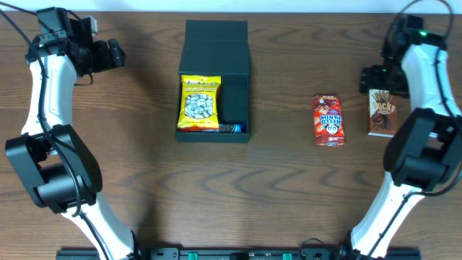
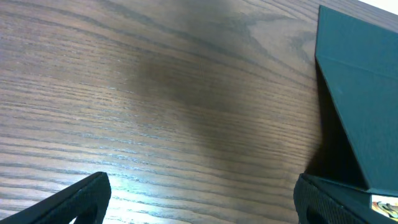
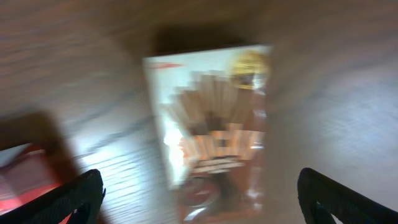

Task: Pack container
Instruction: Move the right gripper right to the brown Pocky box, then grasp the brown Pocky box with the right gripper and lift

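The dark-teal container [image 1: 234, 79] stands open at the table's back centre, its flap lid folded back. A yellow snack packet [image 1: 199, 103] and a dark blue packet [image 1: 232, 128] lie inside. The container's lid shows at the right of the left wrist view [image 2: 360, 93]. My left gripper [image 1: 115, 54] is open and empty over bare wood left of the container, also seen in its wrist view [image 2: 202, 202]. My right gripper [image 3: 202, 199] is open just above a brown biscuit-stick box [image 3: 211, 130], which lies at the far right [image 1: 382, 113]. A red Hello Panda box [image 1: 328, 120] lies left of it.
The wooden table [image 1: 144, 180] carries nothing else. The red box's edge shows blurred at the left of the right wrist view [image 3: 25, 174]. The arm bases stand at the front corners.
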Controlling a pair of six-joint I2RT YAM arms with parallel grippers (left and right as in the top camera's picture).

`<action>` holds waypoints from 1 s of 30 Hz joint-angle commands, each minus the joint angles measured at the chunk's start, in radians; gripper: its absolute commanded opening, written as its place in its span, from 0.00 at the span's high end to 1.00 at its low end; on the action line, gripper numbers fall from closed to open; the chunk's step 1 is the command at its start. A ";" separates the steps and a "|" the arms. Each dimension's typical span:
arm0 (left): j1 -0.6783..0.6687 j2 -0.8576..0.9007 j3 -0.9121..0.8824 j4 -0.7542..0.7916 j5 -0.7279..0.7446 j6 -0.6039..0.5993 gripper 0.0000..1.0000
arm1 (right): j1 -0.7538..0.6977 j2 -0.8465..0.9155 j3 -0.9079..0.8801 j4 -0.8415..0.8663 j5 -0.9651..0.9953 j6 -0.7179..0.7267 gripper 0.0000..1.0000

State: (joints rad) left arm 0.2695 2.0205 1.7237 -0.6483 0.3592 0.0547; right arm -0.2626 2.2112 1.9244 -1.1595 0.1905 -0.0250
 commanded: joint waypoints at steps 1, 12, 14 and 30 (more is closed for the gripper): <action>0.005 0.016 -0.006 -0.003 -0.023 -0.007 0.05 | -0.047 0.006 -0.021 0.017 0.045 0.027 0.01; 0.005 0.016 -0.006 -0.002 -0.026 -0.018 0.05 | -0.079 0.017 -0.129 0.179 -0.154 -0.083 0.01; 0.005 0.016 -0.006 -0.002 -0.026 -0.019 0.05 | -0.078 0.017 -0.160 0.204 -0.166 -0.089 0.01; 0.005 0.016 -0.006 0.014 -0.026 -0.029 0.05 | -0.076 0.024 -0.293 0.271 -0.165 -0.095 0.20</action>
State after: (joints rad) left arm 0.2695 2.0209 1.7237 -0.6353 0.3367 0.0292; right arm -0.3435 2.2173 1.6489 -0.8879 0.0200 -0.1146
